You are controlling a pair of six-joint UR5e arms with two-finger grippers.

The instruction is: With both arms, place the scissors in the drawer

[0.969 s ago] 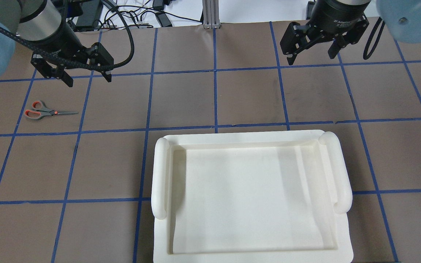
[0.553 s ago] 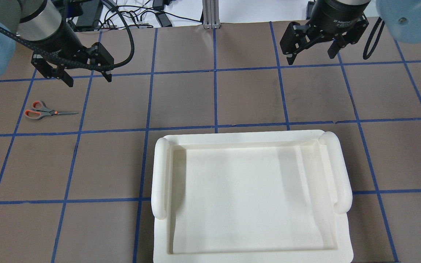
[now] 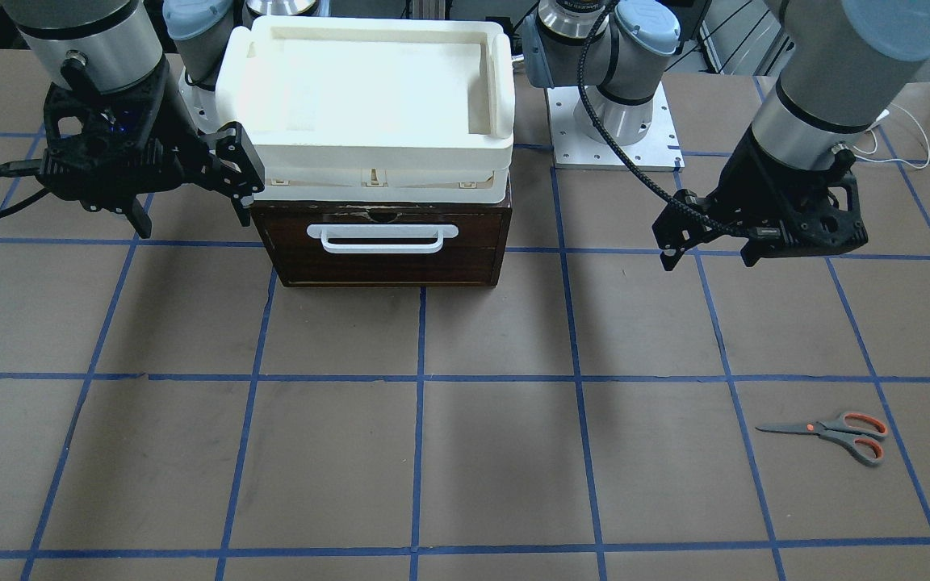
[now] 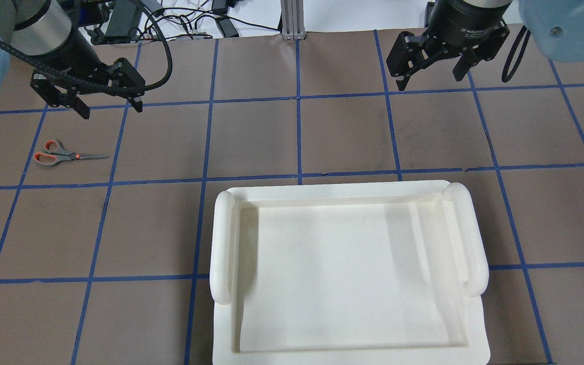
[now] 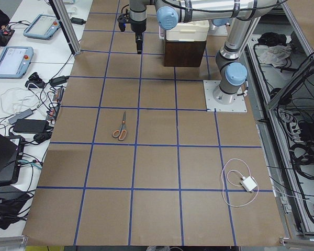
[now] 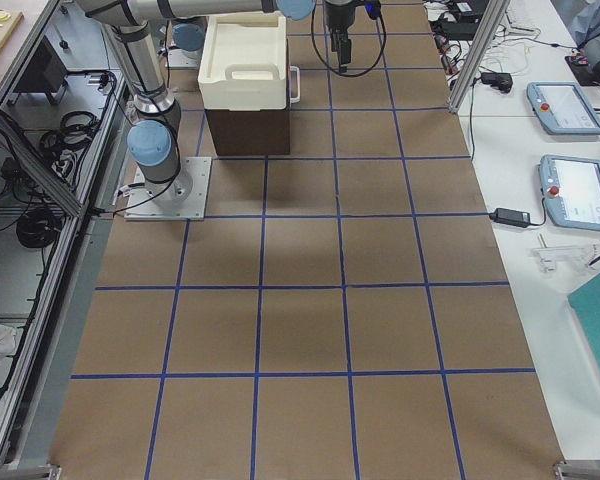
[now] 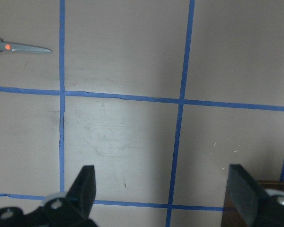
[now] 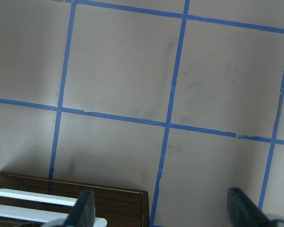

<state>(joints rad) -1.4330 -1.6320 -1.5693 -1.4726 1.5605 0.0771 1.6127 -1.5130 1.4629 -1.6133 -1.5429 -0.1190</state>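
The scissors [image 4: 64,155] lie flat on the brown table, at the far left of the overhead view; they also show in the front view [image 3: 832,430] and the blade tip shows in the left wrist view [image 7: 23,48]. My left gripper [image 4: 111,110] is open and empty, above the table just beyond the scissors and a little to their right [image 3: 707,258]. My right gripper [image 4: 429,76] is open and empty, hovering near the drawer [image 3: 384,262]. The drawer is shut, its white bar handle [image 3: 382,236] facing away from me; its corner shows in the right wrist view [image 8: 109,203].
A cream-white foam tray [image 4: 221,238] sits on top of the drawer box and hides it from overhead. Blue tape lines grid the table. Cables and power bricks [image 4: 190,20] lie past the far edge. A white cable with adapter [image 5: 240,183] lies near the left arm's base.
My left gripper has shifted to the left and a little farther away, still open. My right gripper has not moved. The scissors have not moved.
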